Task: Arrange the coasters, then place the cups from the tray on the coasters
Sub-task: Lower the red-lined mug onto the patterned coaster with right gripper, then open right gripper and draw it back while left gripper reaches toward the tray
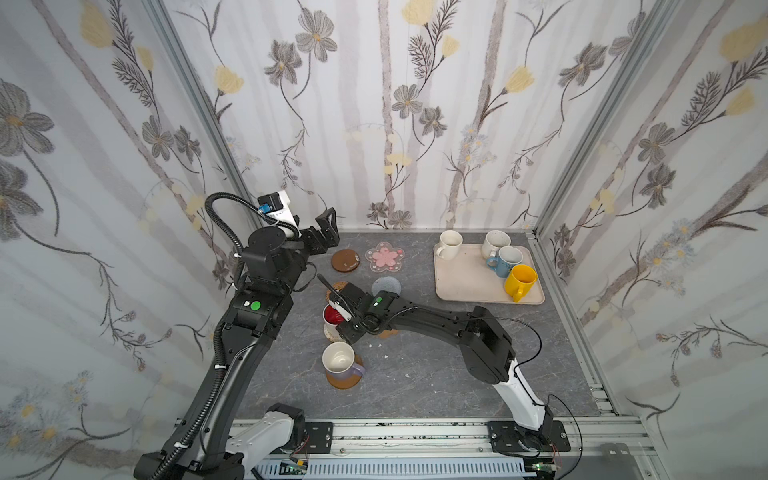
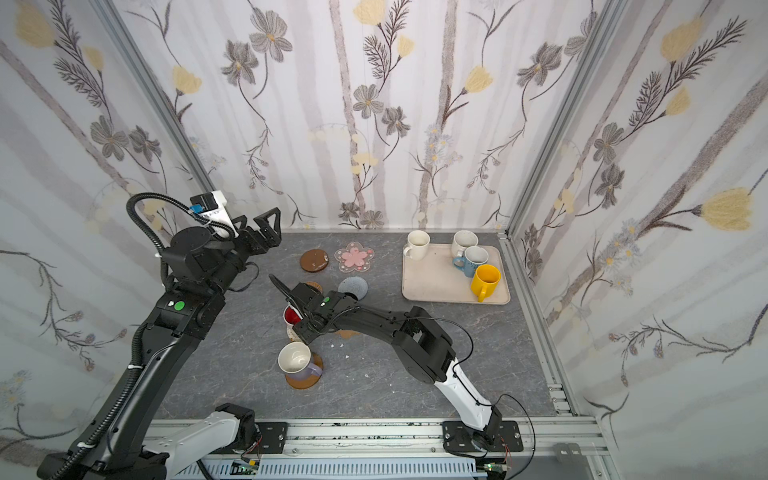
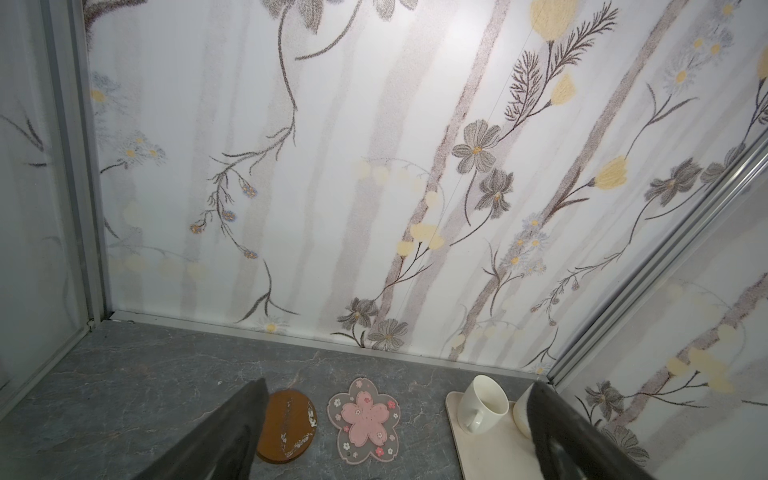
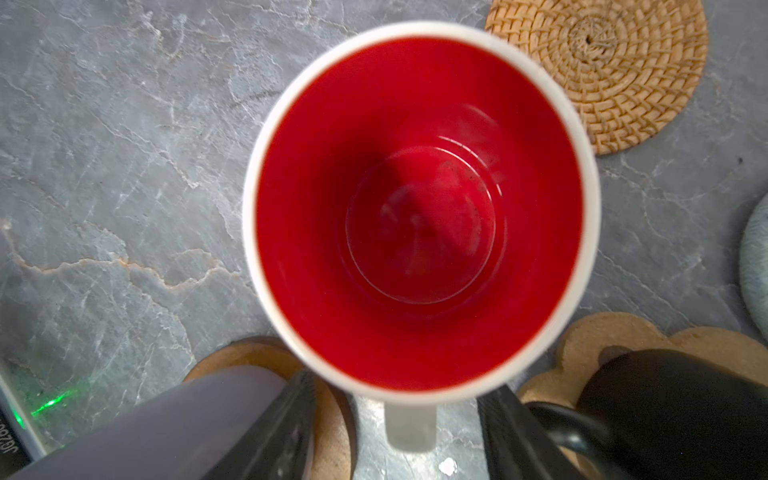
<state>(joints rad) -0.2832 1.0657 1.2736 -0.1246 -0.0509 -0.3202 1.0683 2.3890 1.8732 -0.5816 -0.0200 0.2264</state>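
The right tool (image 4: 399,384) is released, its fingers straddling the handle of the white mug with red inside (image 4: 419,216) without touching it. The mug stands upright, mouth up, handle pointing back at the tool. It sits left of centre on the grey marble tabletop (image 1: 415,374), between the orange rattan coaster (image 4: 598,70) and the lavender mug (image 1: 343,363). The left tool (image 3: 399,384) hangs spread wide and empty near the back. Floral wallpaper (image 1: 415,104) covers the enclosure's walls.

Floral-papered walls (image 1: 415,124) with aluminium corner posts (image 1: 202,104) around a grey marble-veined tabletop (image 1: 415,374), under soft even light.
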